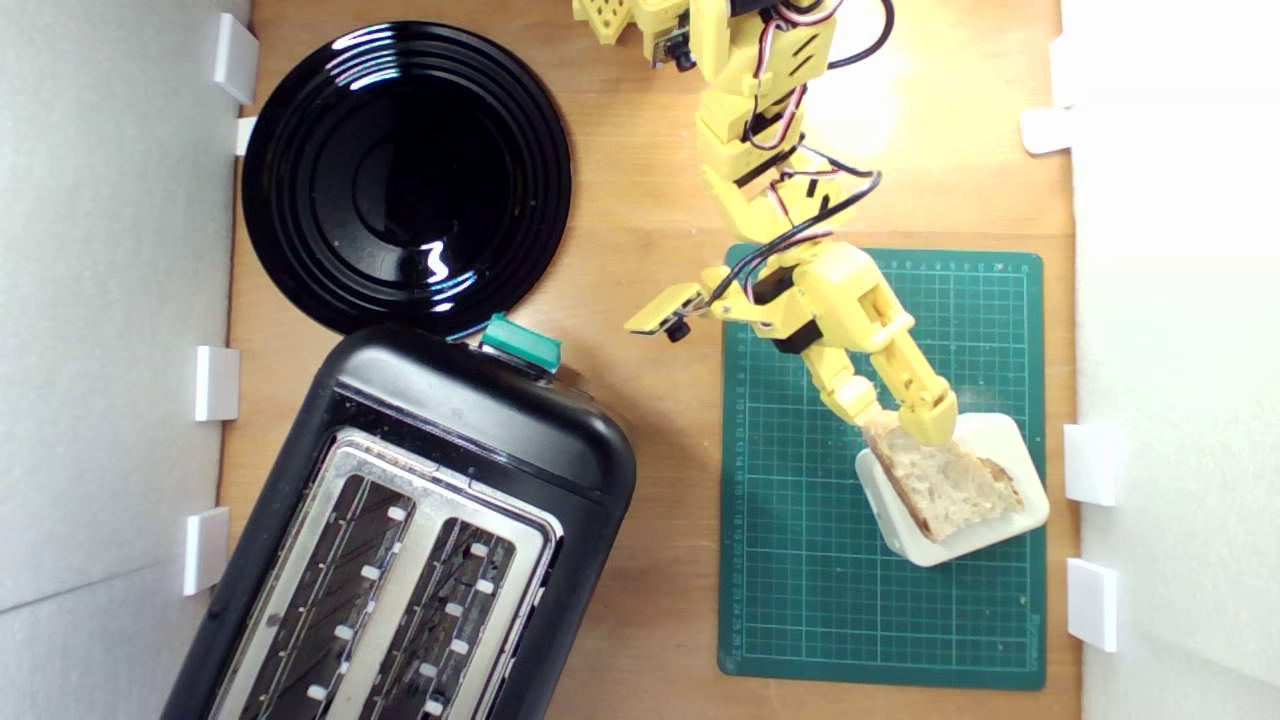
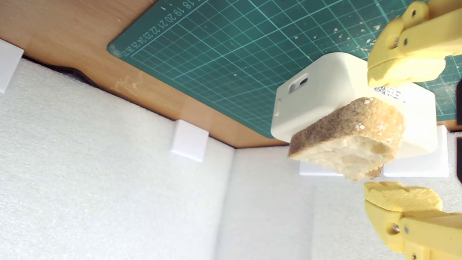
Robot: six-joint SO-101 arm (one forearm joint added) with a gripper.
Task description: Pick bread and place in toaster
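The bread (image 1: 950,485), a pale holey half slice with a brown crust, lies flat on a white rounded block (image 1: 1000,437) at the exterior view's right. My yellow gripper (image 1: 902,422) is open at the slice's near end, one finger on each side. In the wrist view the bread (image 2: 346,151) sits between the two fingertips of the gripper (image 2: 402,136), with a gap to each pad, and rests on the block (image 2: 325,94). The black toaster (image 1: 420,530) with silver slots and a teal lever knob (image 1: 520,345) stands at the exterior view's lower left.
The block stands on a green cutting mat (image 1: 830,560) (image 2: 234,47) on a wooden table. A round glossy black plate (image 1: 405,175) lies beyond the toaster. White foam walls (image 2: 108,180) with small white clips (image 1: 1092,463) border both sides.
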